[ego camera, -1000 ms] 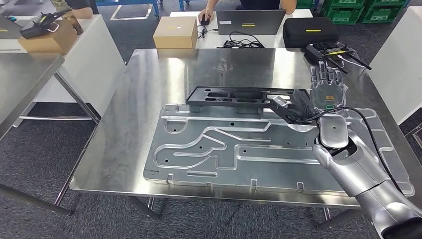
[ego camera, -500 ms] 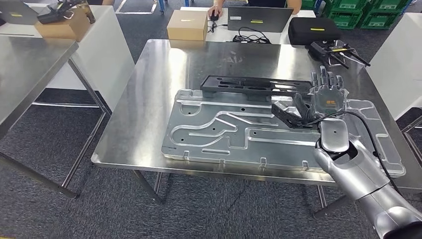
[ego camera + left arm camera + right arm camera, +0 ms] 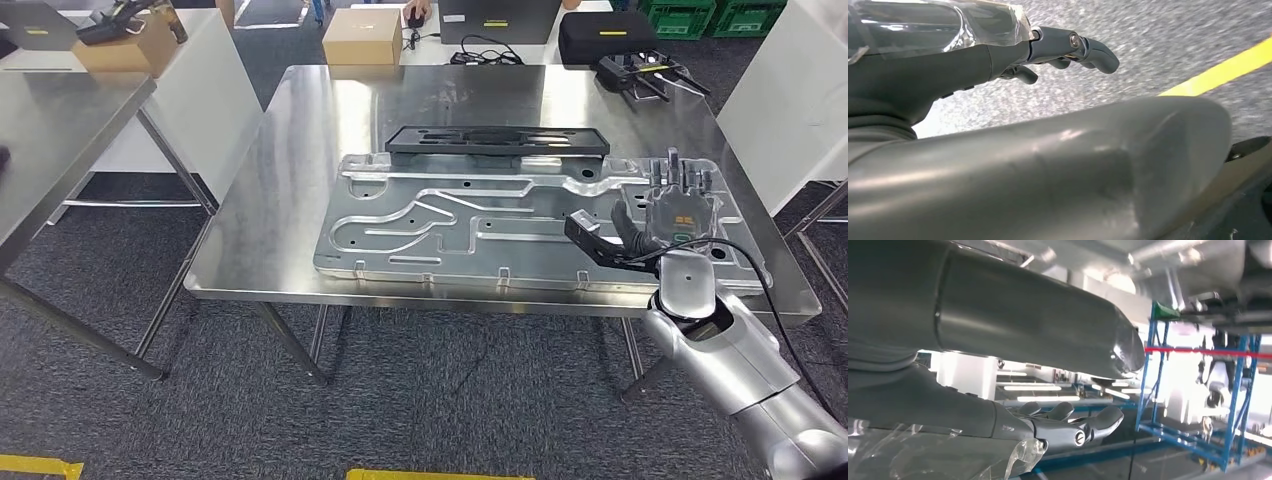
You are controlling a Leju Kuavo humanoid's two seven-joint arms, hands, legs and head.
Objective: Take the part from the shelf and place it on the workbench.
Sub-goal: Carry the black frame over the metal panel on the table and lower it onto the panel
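Observation:
The part, a long black slotted frame (image 3: pixel 497 141), lies flat on the steel workbench (image 3: pixel 300 150), just beyond a large silver stamped plate (image 3: pixel 470 225). My right hand (image 3: pixel 678 205) is raised over the plate's right end, fingers spread and pointing up, holding nothing and well apart from the part. In the right wrist view the same hand (image 3: pixel 1013 430) has its fingers stretched out and bare. My left hand (image 3: pixel 973 55) hangs above grey floor, with loosely extended fingers (image 3: pixel 1088 47) and nothing in it.
A cardboard box (image 3: pixel 362 40), cables, a black case (image 3: pixel 600 25) and a controller (image 3: pixel 640 72) sit at the bench's far edge. A person's hand (image 3: pixel 415 12) rests on a mouse there. Another steel table (image 3: pixel 60 110) stands to the left. Yellow tape (image 3: pixel 440 474) marks the floor.
The whole view has pulled back from the bench, so the camera has moved. My right hand, close by the part's right end before, now stands clear of it nearer the front edge.

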